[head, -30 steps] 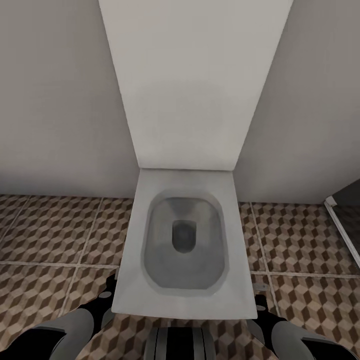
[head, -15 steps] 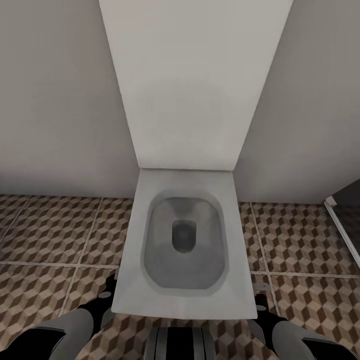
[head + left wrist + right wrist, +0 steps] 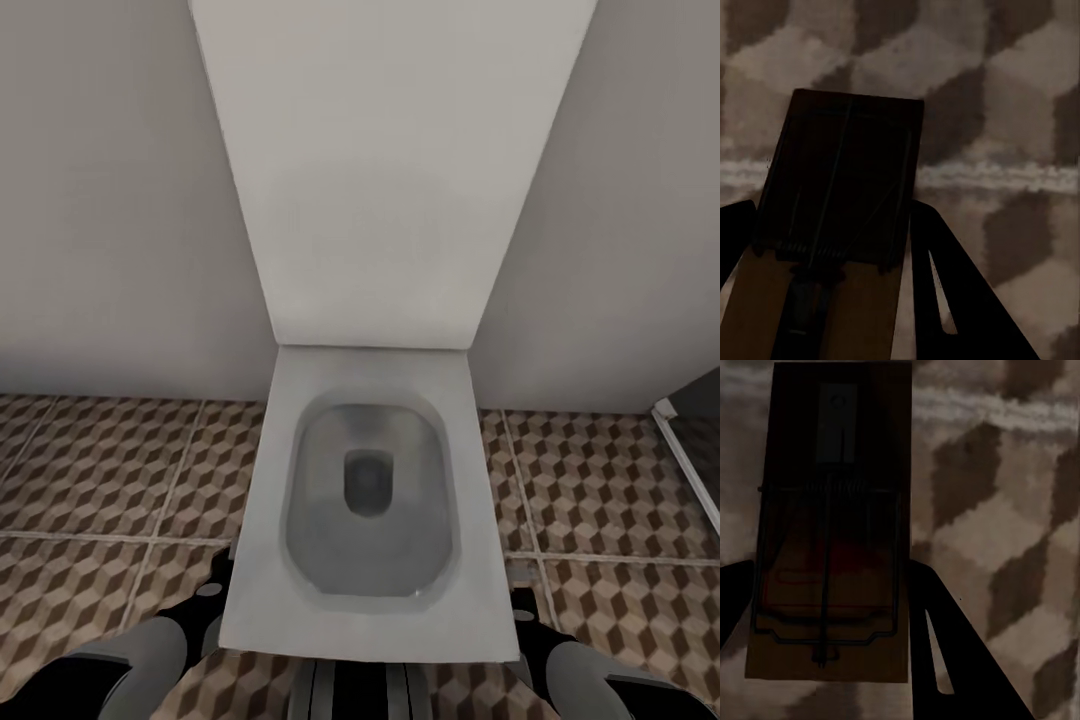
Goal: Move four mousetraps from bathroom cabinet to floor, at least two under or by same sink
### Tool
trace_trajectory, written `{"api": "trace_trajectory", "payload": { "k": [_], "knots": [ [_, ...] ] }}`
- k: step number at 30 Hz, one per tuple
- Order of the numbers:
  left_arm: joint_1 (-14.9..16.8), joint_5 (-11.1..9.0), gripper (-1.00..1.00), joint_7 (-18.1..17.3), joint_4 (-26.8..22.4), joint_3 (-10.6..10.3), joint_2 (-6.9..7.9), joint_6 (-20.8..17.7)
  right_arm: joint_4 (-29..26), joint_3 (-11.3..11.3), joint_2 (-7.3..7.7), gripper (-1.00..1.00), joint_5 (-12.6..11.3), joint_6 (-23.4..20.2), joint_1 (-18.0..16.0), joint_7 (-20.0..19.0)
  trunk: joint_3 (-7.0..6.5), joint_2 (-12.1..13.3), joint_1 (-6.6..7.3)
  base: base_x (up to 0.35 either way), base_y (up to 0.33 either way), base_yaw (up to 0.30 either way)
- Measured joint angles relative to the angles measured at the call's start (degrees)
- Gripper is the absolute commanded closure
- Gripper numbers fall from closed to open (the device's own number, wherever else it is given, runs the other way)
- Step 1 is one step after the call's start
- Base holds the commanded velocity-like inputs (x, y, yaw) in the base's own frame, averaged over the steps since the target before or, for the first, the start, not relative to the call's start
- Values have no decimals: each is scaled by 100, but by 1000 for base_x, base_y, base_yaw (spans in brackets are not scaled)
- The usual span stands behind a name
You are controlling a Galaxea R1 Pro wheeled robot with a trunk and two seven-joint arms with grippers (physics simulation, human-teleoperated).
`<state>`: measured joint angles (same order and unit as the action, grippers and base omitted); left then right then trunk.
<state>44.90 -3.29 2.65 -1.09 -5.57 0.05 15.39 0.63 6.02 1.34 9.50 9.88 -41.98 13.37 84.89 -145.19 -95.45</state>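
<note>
In the left wrist view a mousetrap [image 3: 832,247], a flat brown wooden board with dark wire parts, sits between the dark fingers of my left gripper [image 3: 829,217], which is shut on it. My right gripper [image 3: 829,574] is shut on a second mousetrap [image 3: 832,510] with its spring and wire bar showing. Both traps hang close above the bathroom floor [image 3: 100,470], tiled in brown, beige and white cubes. In the head view my left gripper [image 3: 213,590] and right gripper [image 3: 520,600] are low on either side of a toilet.
A white toilet [image 3: 262,560] with an open bowl stands straight ahead against a white wall panel [image 3: 390,170]. Grey walls close off the back. A white-framed dark opening [image 3: 690,450] is at the far right. Tiled floor lies to both sides of the toilet.
The head view has shifted slightly, so the toilet looks a little nearer and larger. Both arms keep their places at the picture's lower corners.
</note>
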Motion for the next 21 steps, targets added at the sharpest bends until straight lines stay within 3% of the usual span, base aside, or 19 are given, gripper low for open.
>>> {"api": "trace_trajectory", "payload": {
  "k": [14,21],
  "knots": [
    [0,-6,100,0,-2,0,-7,7,-1,-7,-9,100,2,0,0,-22,0,0,-2,28,0,0],
    [-1,-8,100,0,-2,0,-1,2,-1,-8,-11,100,0,0,0,-22,0,0,-1,149,0,0]
  ]
}}
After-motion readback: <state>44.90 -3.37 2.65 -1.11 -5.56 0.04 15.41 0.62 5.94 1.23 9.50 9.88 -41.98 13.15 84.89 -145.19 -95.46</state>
